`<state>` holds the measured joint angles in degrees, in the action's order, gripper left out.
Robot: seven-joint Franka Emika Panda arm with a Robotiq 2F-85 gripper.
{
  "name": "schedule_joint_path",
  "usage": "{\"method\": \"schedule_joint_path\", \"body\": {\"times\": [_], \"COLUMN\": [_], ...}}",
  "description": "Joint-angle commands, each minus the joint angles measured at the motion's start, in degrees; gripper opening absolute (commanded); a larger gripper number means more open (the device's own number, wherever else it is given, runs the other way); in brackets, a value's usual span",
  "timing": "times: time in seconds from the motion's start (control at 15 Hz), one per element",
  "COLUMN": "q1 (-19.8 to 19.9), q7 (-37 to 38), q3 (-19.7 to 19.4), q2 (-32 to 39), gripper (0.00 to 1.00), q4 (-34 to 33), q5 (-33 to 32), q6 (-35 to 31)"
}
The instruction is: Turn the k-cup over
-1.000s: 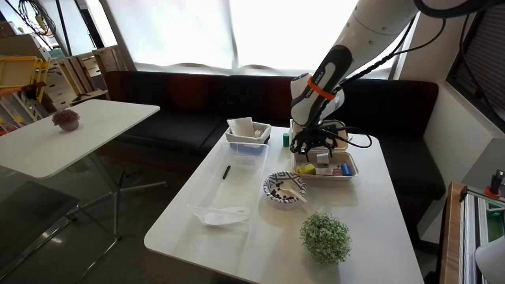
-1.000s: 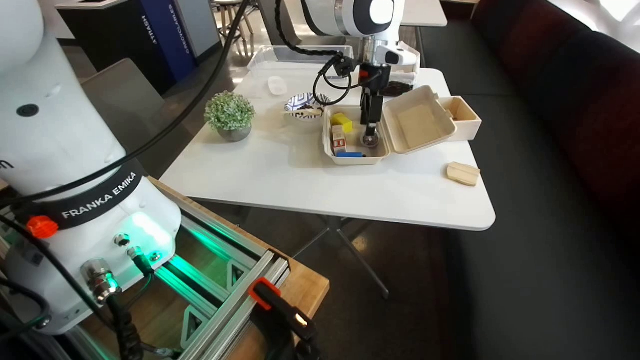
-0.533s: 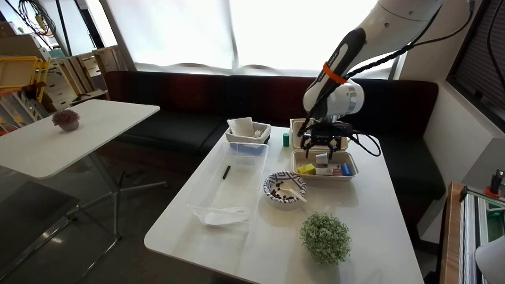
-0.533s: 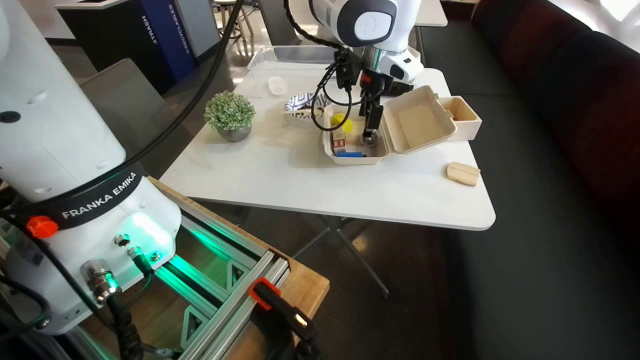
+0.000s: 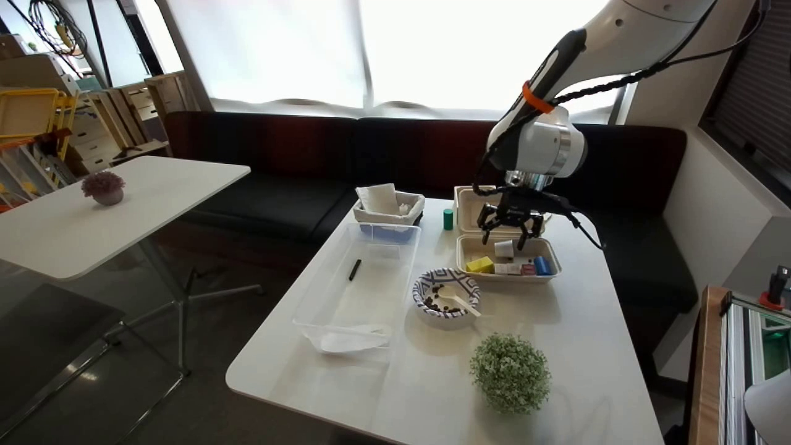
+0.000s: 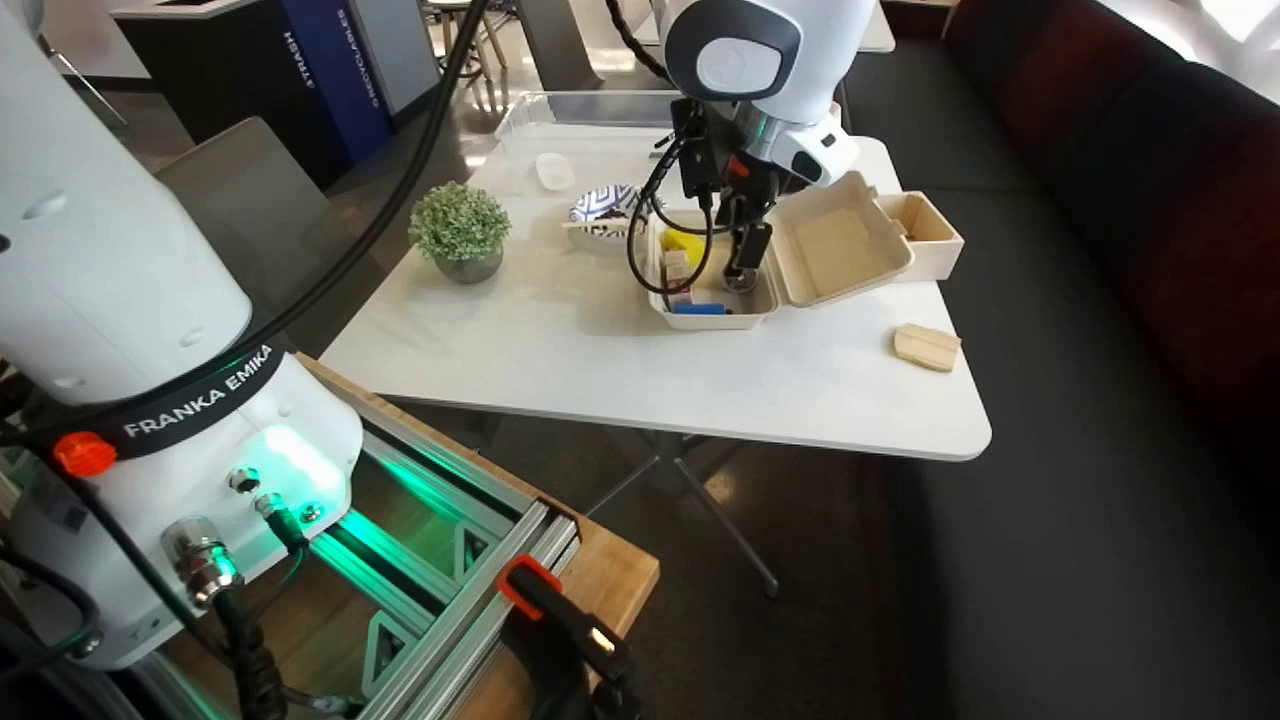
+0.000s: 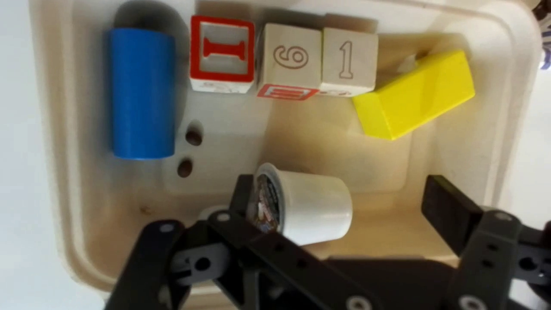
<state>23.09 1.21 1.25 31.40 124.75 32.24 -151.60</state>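
We log the white desk (image 5: 587, 352) first. Clear plastic bin (image 5: 364, 296) next, off one short end of our landmark, the beige box (image 7: 327, 137), its lid (image 6: 835, 245) open. We see the tool (image 5: 504, 240) over the box, jaws well apart, released. Potted plant (image 6: 460, 230): well apart from the box, on the side away from the lid. Patterned bowl (image 5: 421, 293): just beside a box corner. Inside the box: blue cylinder (image 7: 143, 94) at one short end, yellow block (image 7: 417, 94) at the opposite end. White k-cup (image 7: 316, 204) lies on its side on the box floor, lid side, printed face toward the cylinder's end. Three marked cubes (image 7: 292, 56) run along the box wall opposite the lid. Smallest: two dark bits (image 7: 185, 168) on the box floor, near the cylinder.
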Motion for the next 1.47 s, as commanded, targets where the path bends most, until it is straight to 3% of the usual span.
{"method": "schedule_joint_path", "body": {"times": [0.0,0.67,1.4], "q1": [1.3,-1.1,1.3], "q7": [-4.6,-0.9,-4.3], "q3": [0.8,-0.3,1.8], "q2": [0.7,3.8,4.5], "gripper": [1.0,1.0,1.0], "q4": [0.6,-0.2,-0.3], "q5": [4.1,7.6,10.5], "q6": [-1.2,-6.5,-9.2]}}
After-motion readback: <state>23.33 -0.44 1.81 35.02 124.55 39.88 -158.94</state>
